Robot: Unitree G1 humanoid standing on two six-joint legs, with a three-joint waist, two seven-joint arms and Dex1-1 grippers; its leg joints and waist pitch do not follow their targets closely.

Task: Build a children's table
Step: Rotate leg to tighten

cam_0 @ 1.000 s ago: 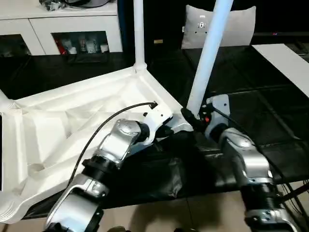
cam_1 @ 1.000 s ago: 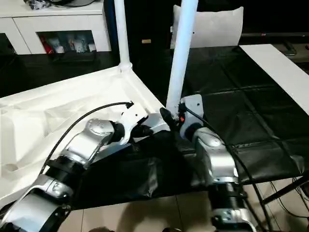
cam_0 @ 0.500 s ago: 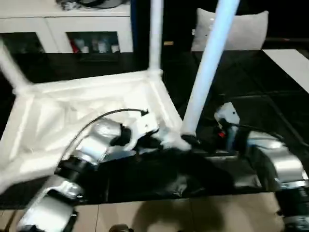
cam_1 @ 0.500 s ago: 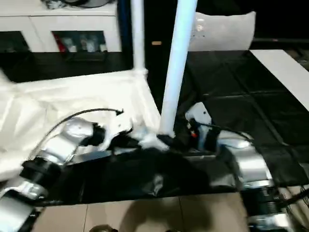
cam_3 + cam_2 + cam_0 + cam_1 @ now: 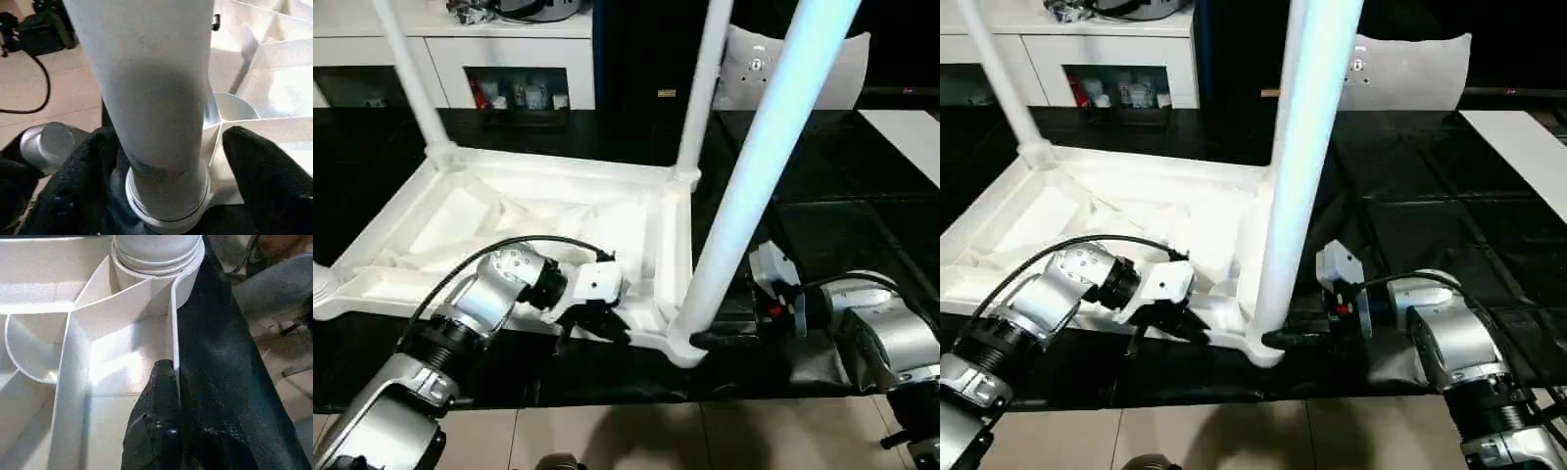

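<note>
Swung round, table top [image 5: 509,211] now shows three legs [image 5: 759,166].

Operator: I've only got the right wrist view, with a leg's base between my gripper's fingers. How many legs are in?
Observer: Three stand upright in corner sockets: the near leg, the far right leg and the far left leg. The fourth corner is cut off at the head view's edge.
Operator: Where's the left gripper?
Observer: The left gripper is shut on the table top, pinching its near rim wall beside your leg's socket.
</note>
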